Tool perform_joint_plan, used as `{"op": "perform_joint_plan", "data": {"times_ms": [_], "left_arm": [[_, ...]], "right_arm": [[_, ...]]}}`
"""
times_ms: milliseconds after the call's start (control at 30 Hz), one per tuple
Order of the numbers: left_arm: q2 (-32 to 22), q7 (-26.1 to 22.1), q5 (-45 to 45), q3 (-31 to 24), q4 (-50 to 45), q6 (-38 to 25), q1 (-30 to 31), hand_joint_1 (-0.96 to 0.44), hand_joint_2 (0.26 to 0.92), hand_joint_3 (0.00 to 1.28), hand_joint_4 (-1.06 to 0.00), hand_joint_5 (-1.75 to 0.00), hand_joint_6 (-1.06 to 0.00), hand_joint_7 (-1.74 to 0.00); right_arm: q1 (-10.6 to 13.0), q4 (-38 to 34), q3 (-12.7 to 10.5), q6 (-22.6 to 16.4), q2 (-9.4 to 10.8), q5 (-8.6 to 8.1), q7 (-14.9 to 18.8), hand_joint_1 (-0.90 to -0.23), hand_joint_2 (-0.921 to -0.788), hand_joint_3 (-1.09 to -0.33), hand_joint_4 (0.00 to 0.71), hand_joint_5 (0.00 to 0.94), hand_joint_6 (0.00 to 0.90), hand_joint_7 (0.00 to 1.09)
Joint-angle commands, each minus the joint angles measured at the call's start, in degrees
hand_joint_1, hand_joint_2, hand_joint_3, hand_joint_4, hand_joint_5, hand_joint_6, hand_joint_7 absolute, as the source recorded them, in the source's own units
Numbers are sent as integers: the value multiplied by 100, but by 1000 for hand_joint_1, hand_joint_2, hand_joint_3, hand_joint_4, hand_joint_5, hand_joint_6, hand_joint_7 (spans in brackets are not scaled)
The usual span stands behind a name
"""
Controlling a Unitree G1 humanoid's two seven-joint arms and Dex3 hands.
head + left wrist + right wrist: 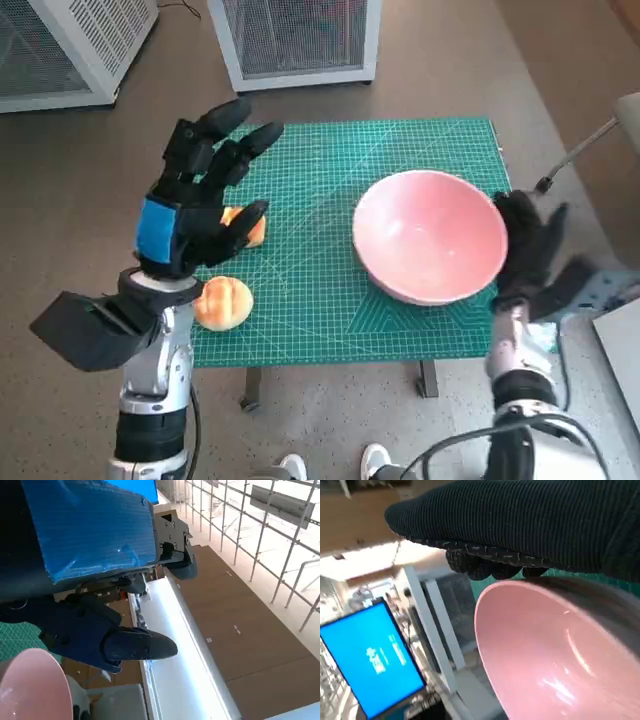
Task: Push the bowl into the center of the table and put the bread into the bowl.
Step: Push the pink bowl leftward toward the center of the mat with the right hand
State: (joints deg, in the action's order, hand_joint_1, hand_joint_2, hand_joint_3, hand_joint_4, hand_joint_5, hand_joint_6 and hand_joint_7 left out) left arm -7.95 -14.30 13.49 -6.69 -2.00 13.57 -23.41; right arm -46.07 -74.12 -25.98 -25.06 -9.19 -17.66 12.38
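Green gridded matting covers the counter [330,300], which stands on a brown floor with two white perforated cabinets [300,40] beyond its far edge. Taking the mat's middle as the clock's hub, the pink bowl [430,235] sits out toward three o'clock, close to the right edge, so the push to the center is judged not yet finished. The right hand [530,250], in its black knitted glove, stands against the bowl's outer wall on the three o'clock side, its fingers spread and holding nothing; the right wrist view shows the glove lying just over the rim. One bread roll [224,302] rests near eight o'clock at the mat's near-left corner, and a second roll [247,226] lies around nine o'clock, partly hidden. The left hand [200,200] hovers above that second roll with its fingers apart and empty. The bowl looks rigid and smooth, probably light enough to slide on the mat with a flat push low on its wall; pushing high could tip it. The bread looks soft and light, best taken gently around its sides from above so it is not crushed.
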Motion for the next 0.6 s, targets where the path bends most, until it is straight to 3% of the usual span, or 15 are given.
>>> {"op": "perform_joint_plan", "data": {"times_ms": [33, 333, 600], "left_arm": [[-34, 69, -49, -63, -160, 40, 136, -412, 921, 257, -516, -208, -231, -571], [-72, 168, -96, -93, -352, -10, 320, -418, 921, 253, -561, -160, -275, -520], [-130, 286, -193, -186, -493, 34, 496, -438, 921, 248, -598, -93, -331, -438]], "right_arm": [[-95, -96, -14, 152, 200, 23, -40, -392, -921, -655, 304, 14, 112, 477], [-338, -136, 5, 252, 460, 56, -47, -404, -921, -647, 322, 19, 130, 477], [-529, -174, 27, 370, 691, 81, -68, -375, -921, -670, 316, 12, 119, 486]]}}
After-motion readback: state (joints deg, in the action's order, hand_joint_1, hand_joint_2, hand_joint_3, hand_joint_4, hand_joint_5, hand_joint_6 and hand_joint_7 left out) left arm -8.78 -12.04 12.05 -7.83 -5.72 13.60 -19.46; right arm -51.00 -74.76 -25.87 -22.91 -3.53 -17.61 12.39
